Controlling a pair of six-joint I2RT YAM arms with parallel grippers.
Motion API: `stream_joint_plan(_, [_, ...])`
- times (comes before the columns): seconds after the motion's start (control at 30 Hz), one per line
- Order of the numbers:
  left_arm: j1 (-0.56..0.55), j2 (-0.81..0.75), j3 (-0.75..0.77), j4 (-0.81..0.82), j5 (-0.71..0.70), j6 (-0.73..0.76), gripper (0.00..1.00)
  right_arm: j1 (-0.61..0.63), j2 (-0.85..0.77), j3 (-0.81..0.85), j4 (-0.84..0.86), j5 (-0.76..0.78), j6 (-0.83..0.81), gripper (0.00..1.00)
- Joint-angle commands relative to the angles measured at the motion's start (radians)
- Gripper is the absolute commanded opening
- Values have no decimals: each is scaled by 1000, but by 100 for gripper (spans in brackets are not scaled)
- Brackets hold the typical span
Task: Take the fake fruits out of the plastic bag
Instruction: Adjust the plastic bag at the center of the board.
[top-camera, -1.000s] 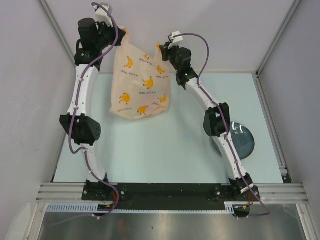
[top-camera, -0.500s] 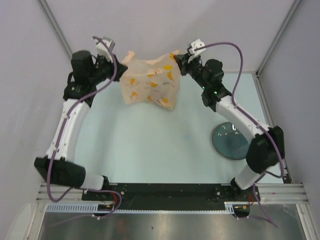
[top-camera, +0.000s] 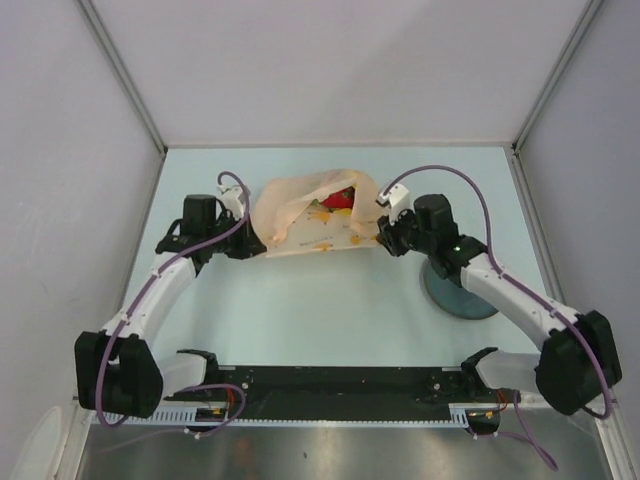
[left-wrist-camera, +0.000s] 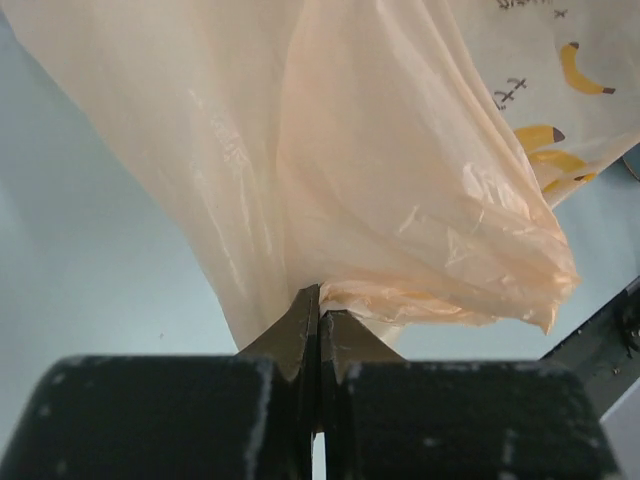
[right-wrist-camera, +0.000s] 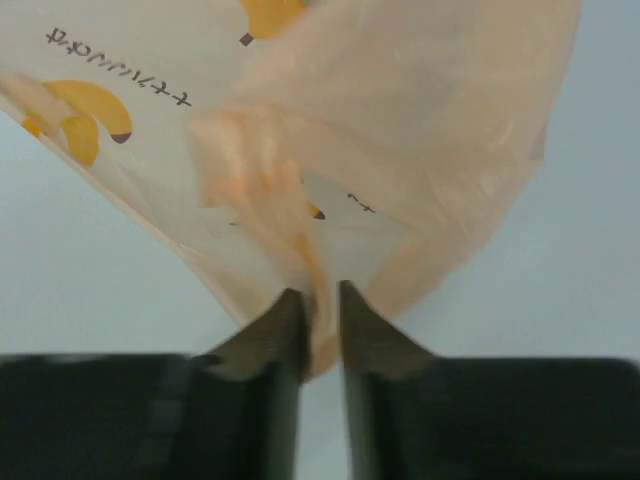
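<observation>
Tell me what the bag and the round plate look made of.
The plastic bag: thin translucent peach film, glossy, judging by its crinkles and the light showing through. The plate: dark blue-grey, smooth-looking; plastic or glazed ceramic, can't tell.

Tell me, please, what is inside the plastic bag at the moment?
Through the plastic bag's open mouth, the top view shows one red fake fruit. Any other fruits are hidden by the printed film.

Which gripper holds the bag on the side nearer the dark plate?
The right gripper, slightly open around the edge of the plastic bag just beside the plate; the left gripper pinches the bag's opposite edge.
</observation>
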Motion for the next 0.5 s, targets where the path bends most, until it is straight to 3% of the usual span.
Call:
stream_joint_plan(0.0, [-2,-108,-14,47,15,-50,0,-13,-195,38,-171,20,-41,42])
stream_joint_plan(0.03, [-2,-110,-2,35,21,-56,0,-14,-244,52,-182,22,-41,63])
stream_joint_plan(0.13, [-2,-107,50,45,43,-81,0,-10,-274,148,-203,24,-18,80])
stream_joint_plan(0.3, [-6,-87,136,61,105,-144,0,70,-161,331,-107,59,57,77])
stream_joint_plan(0.47, [-6,-85,181,73,133,-184,0,159,-9,391,0,56,-4,59])
